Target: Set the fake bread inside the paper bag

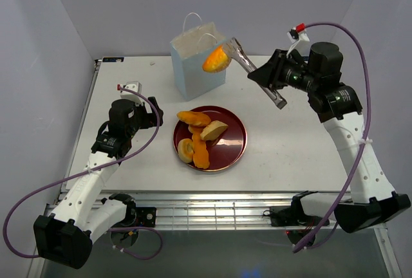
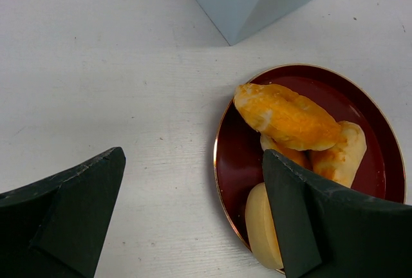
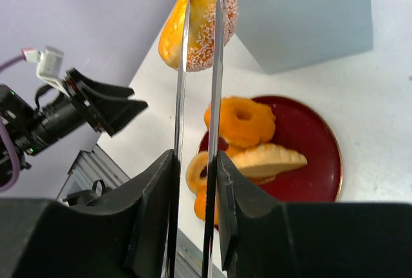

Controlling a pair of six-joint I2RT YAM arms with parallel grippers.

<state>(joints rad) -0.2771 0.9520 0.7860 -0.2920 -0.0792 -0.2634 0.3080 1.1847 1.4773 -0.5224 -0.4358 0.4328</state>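
Right gripper (image 1: 267, 75): pressed together on the handles of long metal tongs (image 1: 257, 72).
Tongs' tips: pinching an orange sugar-dusted toy pastry (image 1: 215, 60), seen edge-on from the right wrist.
Held pastry: raised off the surface, by the right rim of the open top of the upright pale blue paper bag (image 1: 193, 75); whether it is past the rim I cannot tell.
Other bread: several golden and orange toy pastries (image 1: 199, 136) lying on the dark red round plate (image 1: 238, 138), in front of the bag.
Left gripper (image 1: 145, 114): spread, holding nothing, just left of the plate over the white surface (image 1: 290, 149).
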